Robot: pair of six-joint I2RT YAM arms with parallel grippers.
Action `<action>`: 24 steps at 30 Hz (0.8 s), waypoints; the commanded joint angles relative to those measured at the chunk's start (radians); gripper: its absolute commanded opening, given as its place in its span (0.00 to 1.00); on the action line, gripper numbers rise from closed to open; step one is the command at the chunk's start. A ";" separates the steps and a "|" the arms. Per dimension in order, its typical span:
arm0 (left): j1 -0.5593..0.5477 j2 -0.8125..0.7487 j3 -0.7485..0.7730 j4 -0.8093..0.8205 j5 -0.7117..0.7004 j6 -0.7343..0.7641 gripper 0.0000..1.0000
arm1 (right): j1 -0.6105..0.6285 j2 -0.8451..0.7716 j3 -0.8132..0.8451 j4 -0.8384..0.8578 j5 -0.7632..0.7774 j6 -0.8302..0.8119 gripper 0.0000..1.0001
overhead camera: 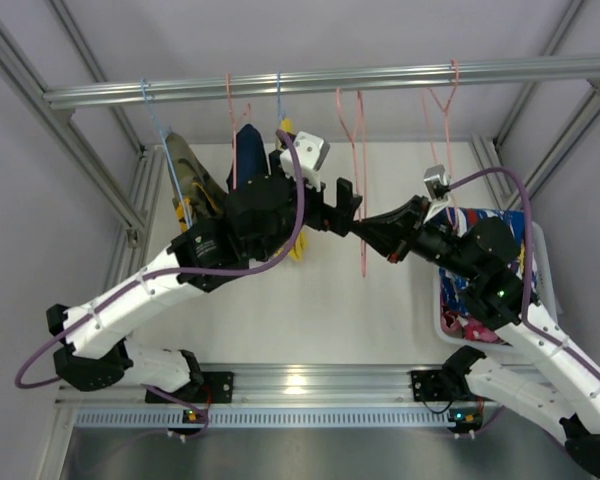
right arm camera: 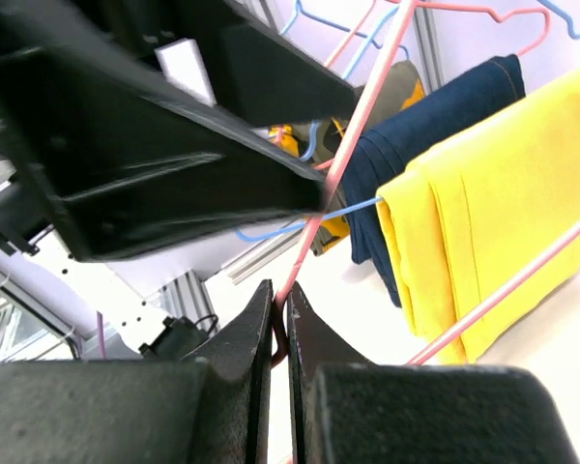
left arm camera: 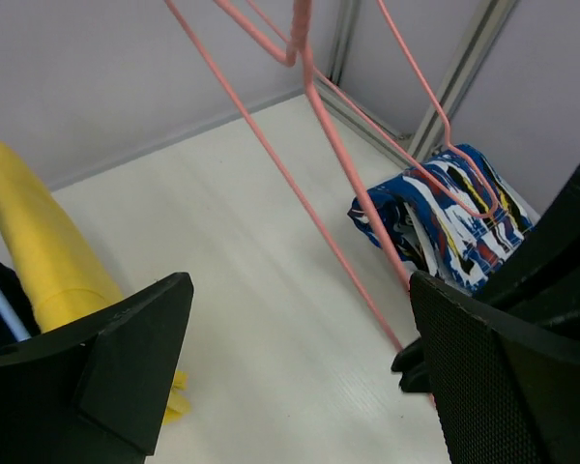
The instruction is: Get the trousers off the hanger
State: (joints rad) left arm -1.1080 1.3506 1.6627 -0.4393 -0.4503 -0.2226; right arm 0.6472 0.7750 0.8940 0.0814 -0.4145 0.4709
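A bare pink hanger [overhead camera: 361, 150] hangs from the overhead rail [overhead camera: 330, 82] at the middle of the top view. My right gripper [overhead camera: 366, 232] [right arm camera: 280, 290] is shut on its lower wire [right arm camera: 314, 208]. My left gripper [overhead camera: 351, 208] [left arm camera: 300, 285] stands wide open right beside it, with the pink hanger [left arm camera: 338, 164] just inside its right finger and nothing gripped. The blue printed trousers [overhead camera: 480, 285] [left arm camera: 445, 217] lie crumpled in the white basket [overhead camera: 541, 250] on the right. The red-pink trousers [overhead camera: 472, 326] lie under them.
More hangers hang on the rail: yellow cloth [right arm camera: 483, 222] [left arm camera: 39, 251], navy cloth [overhead camera: 246, 150] [right arm camera: 425, 145] and an olive piece [overhead camera: 185, 165] to the left, and an empty pink hanger [overhead camera: 442, 100] to the right. Metal frame posts [overhead camera: 130, 200] border the white table.
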 commanded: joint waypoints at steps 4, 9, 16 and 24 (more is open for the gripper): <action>0.004 -0.179 -0.165 0.221 0.122 0.223 0.99 | -0.049 -0.019 -0.004 0.029 0.028 0.074 0.00; 0.004 -0.174 -0.104 0.221 -0.001 0.345 0.99 | -0.133 0.010 0.029 0.043 0.026 0.227 0.00; 0.004 -0.113 0.017 0.197 -0.031 0.376 0.99 | -0.208 0.115 0.108 0.077 -0.001 0.354 0.00; 0.005 -0.151 -0.067 0.280 -0.044 0.454 0.99 | -0.270 0.208 0.183 0.162 -0.090 0.362 0.00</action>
State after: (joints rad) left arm -1.1049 1.2263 1.6180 -0.2314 -0.4694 0.1810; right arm 0.3992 0.9752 1.0084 0.1276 -0.4572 0.8135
